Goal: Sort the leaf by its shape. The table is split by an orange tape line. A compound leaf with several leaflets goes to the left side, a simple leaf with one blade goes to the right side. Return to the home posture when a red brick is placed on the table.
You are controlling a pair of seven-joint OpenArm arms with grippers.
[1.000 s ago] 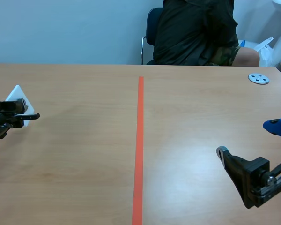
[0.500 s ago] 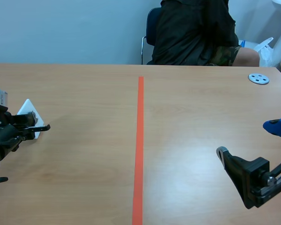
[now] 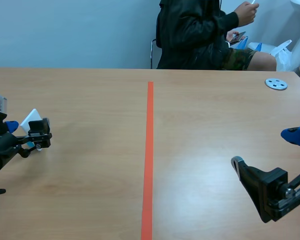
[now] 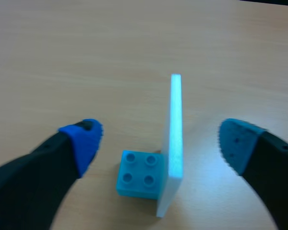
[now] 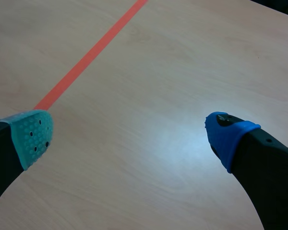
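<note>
**Left wrist view.** The left claw (image 4: 159,141) stood spread astride a white card (image 4: 176,120), touching nothing. The card, seen edge-on, was held upright by a small blue brick (image 4: 137,175) at its foot. It stood on the left side of the table (image 3: 90,100), well apart from the orange tape line (image 3: 149,150). Its leaf face was hidden. The straddle suggested readiness to pinch.

**Right wrist view.** The right claw (image 5: 129,134) hung spread and empty, right of the line.
</note>
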